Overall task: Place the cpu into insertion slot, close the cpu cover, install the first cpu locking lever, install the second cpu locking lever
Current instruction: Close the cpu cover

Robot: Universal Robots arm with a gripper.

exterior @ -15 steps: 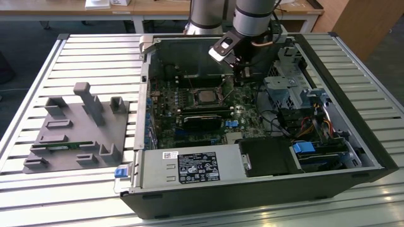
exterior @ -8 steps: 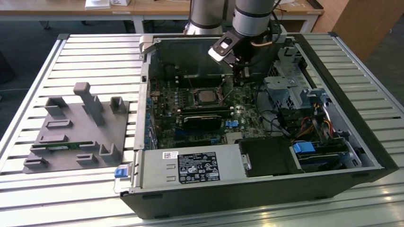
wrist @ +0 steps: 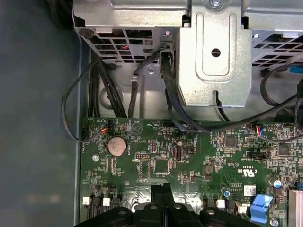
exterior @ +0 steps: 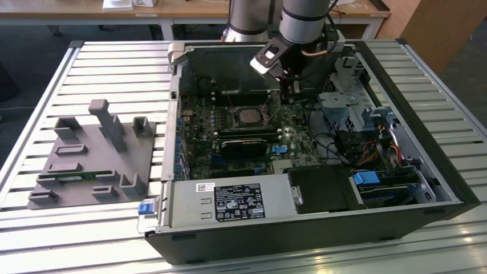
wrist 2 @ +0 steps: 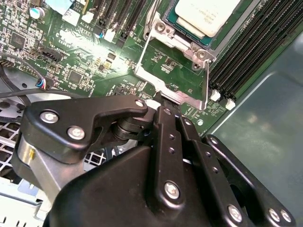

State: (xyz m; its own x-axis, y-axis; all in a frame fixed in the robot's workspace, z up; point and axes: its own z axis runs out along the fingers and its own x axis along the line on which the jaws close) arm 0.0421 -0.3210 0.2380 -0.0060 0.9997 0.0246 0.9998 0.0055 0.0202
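Computer case (exterior: 426, 188) lies open on a slatted table (exterior: 45, 91). The cpu (wrist 2: 204, 13) sits in the insertion slot (wrist 2: 222, 40) on the motherboard (wrist: 199, 161), silver top facing up, memory slots (wrist 2: 255, 52) just beside it. The cpu cover (wrist 2: 173, 71) stands swung open off the chip, bare board visible through its window. The gripper (wrist 2: 159, 101) is low inside the case, on the exterior view's right of the socket. Its fingers (wrist 2: 165, 142) are pressed together, the tip touching the cover's free edge; whether it pinches that edge I cannot tell. A grey parts fixture (exterior: 91, 154) rests well apart at the exterior view's left
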